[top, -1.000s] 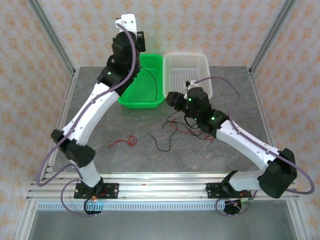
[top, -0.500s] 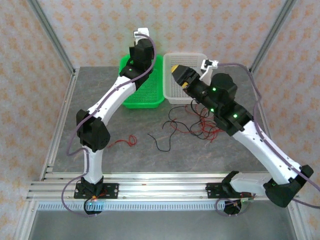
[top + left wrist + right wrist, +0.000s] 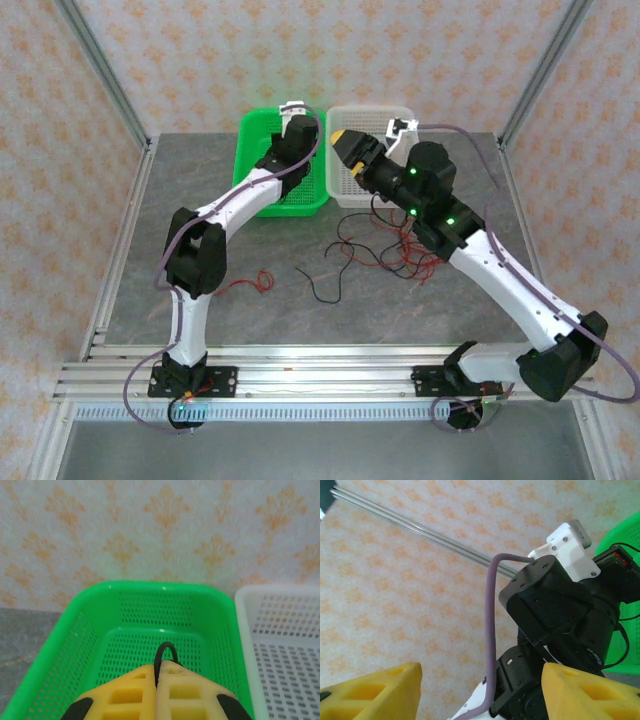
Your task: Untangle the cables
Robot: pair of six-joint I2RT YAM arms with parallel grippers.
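My left gripper (image 3: pixel 159 667) hangs over the green basket (image 3: pixel 80 630), shut on a thin black cable (image 3: pixel 166 651) whose loop sticks out past the yellow fingertips. In the top view the left gripper (image 3: pixel 298 140) sits at the green basket's (image 3: pixel 255 135) back right. My right gripper (image 3: pixel 350 148) is raised over the white basket's (image 3: pixel 395 115) left rim, open and holding nothing. Its yellow fingers (image 3: pixel 370 692) stand wide apart, facing the left arm's wrist. A tangle of red and black cables (image 3: pixel 392 250) lies on the table under the right arm.
A loose red cable (image 3: pixel 255 282) and a loose black cable (image 3: pixel 322 286) lie on the grey table (image 3: pixel 270 320) in front of the baskets. The two wrists are close together above the baskets' shared edge. Metal frame posts (image 3: pixel 105 70) stand at the back corners.
The right gripper has risen from the tangle to the white basket's left rim. The left arm has folded its elbow in and brought its gripper lower over the green basket.
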